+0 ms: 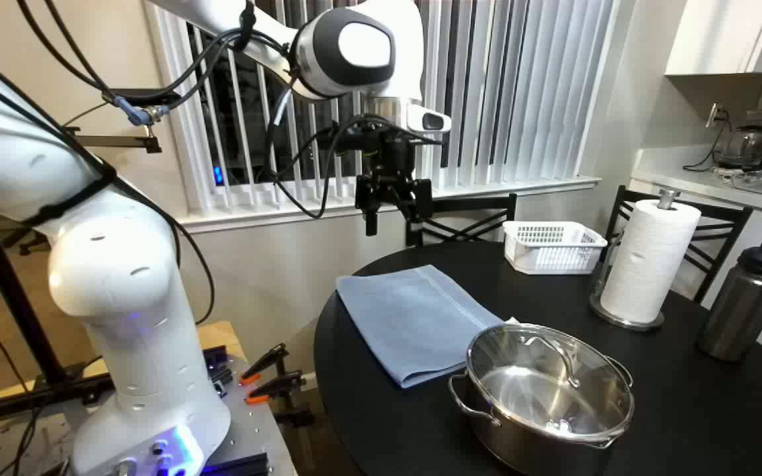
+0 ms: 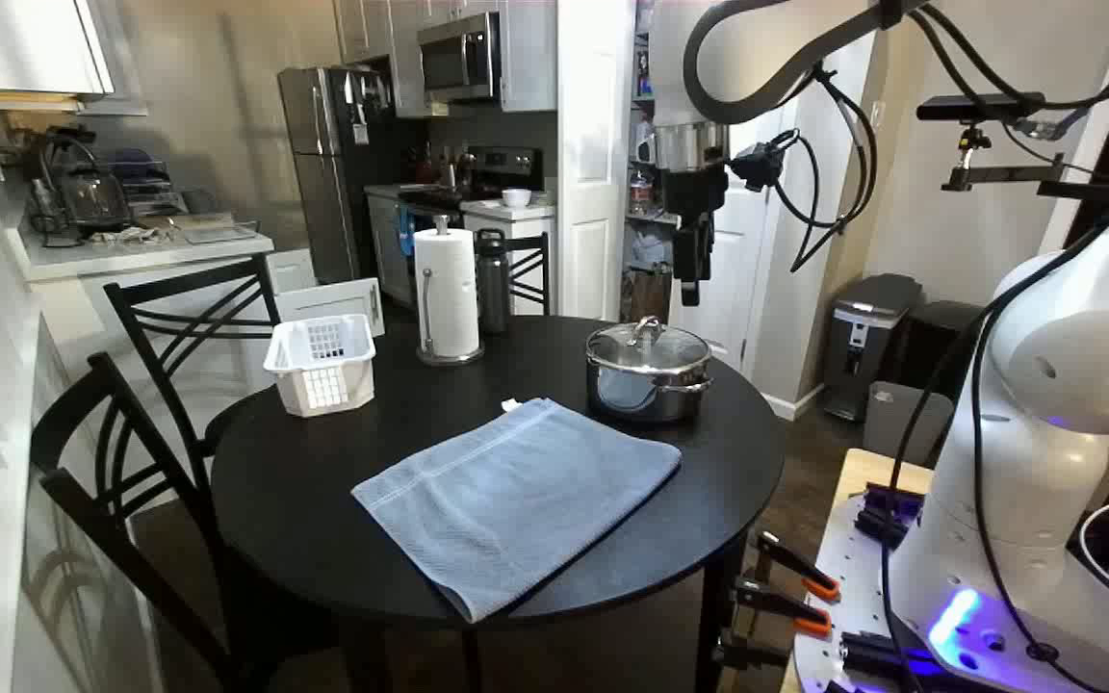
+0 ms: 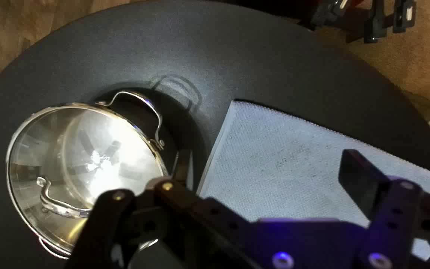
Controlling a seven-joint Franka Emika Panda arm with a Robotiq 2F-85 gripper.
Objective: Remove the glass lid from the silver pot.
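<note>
The glass lid [image 1: 546, 380] lies on the silver pot [image 1: 533, 446], covering its opening. The lid has a metal rim and an arched metal handle. Both also show in an exterior view, the lid [image 2: 660, 346] on top and the pot [image 2: 641, 397] below. In the wrist view the lid [image 3: 84, 157] is at the left, partly hidden by a gripper finger, with one pot side handle [image 3: 159, 119] beside it. My gripper [image 1: 395, 215] is open and empty, high above the table and apart from the pot. It also shows in the wrist view [image 3: 269, 164], its fingers spread above the towel.
A folded blue towel [image 1: 414, 324] lies beside the pot on the round black table [image 2: 295, 539]. A white basket [image 1: 553, 258], a paper towel roll [image 1: 649, 264] and a dark metal bottle [image 1: 745, 304] stand farther along it. Black chairs [image 2: 189, 308] stand around the table.
</note>
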